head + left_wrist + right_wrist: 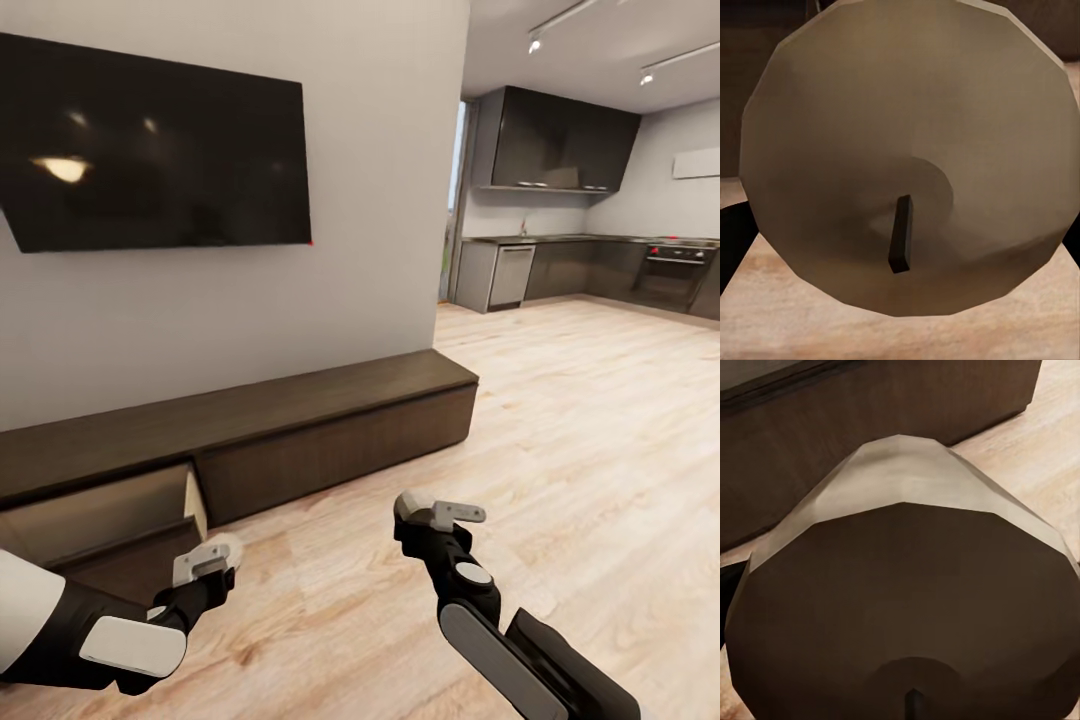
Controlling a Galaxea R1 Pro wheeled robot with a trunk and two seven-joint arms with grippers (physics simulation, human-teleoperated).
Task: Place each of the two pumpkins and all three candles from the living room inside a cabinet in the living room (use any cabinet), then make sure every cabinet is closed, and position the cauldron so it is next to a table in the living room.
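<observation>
My left gripper [212,560] is shut on a beige candle [907,112]. The candle's top and dark wick [900,244] face the left wrist camera, and a pale edge of it [228,547] shows in the head view. It hangs just in front of the open drawer [110,520] at the left end of the long dark cabinet [320,430]. My right gripper [440,512] is shut on a second candle [907,585]. It is over the floor, in front of the cabinet's closed fronts [870,412]. No pumpkins or cauldron are in view.
A large black TV [160,150] hangs on the wall above the cabinet. Light wood floor [580,430] stretches right toward a grey kitchen [580,270] at the back.
</observation>
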